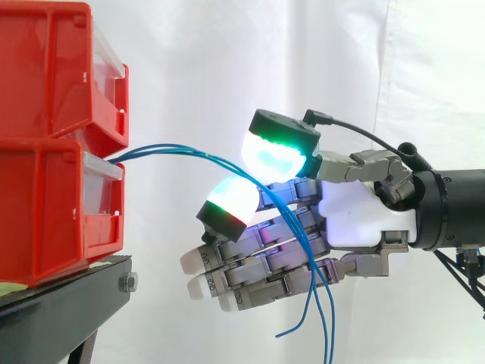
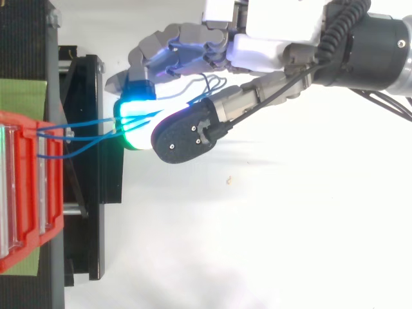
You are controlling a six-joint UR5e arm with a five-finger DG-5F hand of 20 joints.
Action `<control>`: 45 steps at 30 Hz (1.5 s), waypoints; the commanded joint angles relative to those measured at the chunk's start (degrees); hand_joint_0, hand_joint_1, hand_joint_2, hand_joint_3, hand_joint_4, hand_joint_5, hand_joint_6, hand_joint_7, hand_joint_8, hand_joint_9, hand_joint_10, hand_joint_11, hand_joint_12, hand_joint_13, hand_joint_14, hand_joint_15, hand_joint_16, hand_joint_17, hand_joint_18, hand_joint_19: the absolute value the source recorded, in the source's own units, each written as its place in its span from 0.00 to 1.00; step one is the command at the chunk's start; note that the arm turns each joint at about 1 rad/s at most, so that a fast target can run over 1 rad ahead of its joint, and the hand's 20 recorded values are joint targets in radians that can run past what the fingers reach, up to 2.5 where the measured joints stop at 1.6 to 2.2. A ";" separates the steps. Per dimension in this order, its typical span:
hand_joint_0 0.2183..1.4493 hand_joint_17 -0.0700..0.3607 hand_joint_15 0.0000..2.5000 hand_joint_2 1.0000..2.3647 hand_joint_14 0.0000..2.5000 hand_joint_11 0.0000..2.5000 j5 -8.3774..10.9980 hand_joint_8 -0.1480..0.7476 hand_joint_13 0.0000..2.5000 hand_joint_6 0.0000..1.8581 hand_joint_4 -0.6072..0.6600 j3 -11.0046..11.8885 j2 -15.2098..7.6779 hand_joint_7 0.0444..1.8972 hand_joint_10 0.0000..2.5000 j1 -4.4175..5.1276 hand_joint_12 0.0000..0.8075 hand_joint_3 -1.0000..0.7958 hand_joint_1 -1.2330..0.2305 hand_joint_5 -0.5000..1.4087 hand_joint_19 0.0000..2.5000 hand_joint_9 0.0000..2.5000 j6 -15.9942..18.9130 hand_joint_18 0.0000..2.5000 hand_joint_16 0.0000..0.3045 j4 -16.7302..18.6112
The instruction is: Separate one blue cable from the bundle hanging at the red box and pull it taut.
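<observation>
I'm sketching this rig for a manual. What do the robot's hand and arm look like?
The hand has a white palm block and grey metal fingers built of linked segments. The tips of its thumb and one finger are thick pads in black caps, glowing white and cyan with a green band. The arm behind it is a black cylinder.

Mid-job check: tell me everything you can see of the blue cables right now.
The blue cables are a few thin, glossy, plastic-looking strands. They leave the front of the lower red box, fanned slightly apart there, and arc toward the hand in a slack curve, none taut. They converge between the glowing pads of the thumb and a finger, which appear to pinch them together, unseparated. Beyond that they slope down across the straight fingers, and their loose ends hang free below the hand.
</observation>
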 commanded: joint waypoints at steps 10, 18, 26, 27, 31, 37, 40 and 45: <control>0.28 0.30 0.01 0.00 0.00 0.05 0.65 0.51 0.14 0.47 0.65 0.31 0.03 0.54 0.00 0.17 0.37 0.28 0.42 0.15 0.00 0.16 -0.47 0.04 0.09 -0.04; 0.32 0.30 0.01 0.01 0.00 0.05 0.74 0.51 0.14 0.47 0.63 0.31 0.03 0.60 0.00 0.17 0.37 0.35 0.44 0.16 0.00 0.16 -0.47 0.04 0.09 -0.13; 0.35 0.31 0.02 0.02 0.00 0.06 0.74 0.50 0.15 0.50 0.55 0.23 0.03 0.66 0.00 0.17 0.38 0.49 0.29 0.15 0.00 0.16 -0.47 0.05 0.09 -0.13; 0.35 0.31 0.02 0.02 0.00 0.06 0.82 0.50 0.15 0.50 0.55 0.31 0.03 0.65 0.00 0.17 0.38 0.48 0.29 0.15 0.00 0.16 -0.47 0.05 0.09 -0.13; 0.33 0.31 0.02 0.00 0.00 0.06 1.00 0.50 0.14 0.49 0.62 0.31 0.03 0.61 0.00 0.26 0.38 0.28 0.31 0.15 0.00 0.16 -0.47 0.05 0.09 -0.13; 0.27 0.32 0.03 0.00 0.00 0.06 1.70 0.52 0.15 0.48 0.63 0.31 0.03 0.61 0.00 0.34 0.39 0.28 0.52 0.16 0.00 0.17 -0.47 0.05 0.10 -0.13; 0.32 0.32 0.03 0.00 0.00 0.06 2.14 0.51 0.15 0.48 0.62 0.31 -0.06 0.63 0.00 0.43 0.38 0.32 0.52 0.17 0.00 0.18 -0.56 0.05 0.10 -0.13; 0.30 0.32 0.03 0.01 0.00 0.08 2.23 0.51 0.15 0.48 0.62 0.23 -0.06 0.69 0.00 0.52 0.39 0.47 0.37 0.16 0.00 0.18 -1.09 0.06 0.10 -0.48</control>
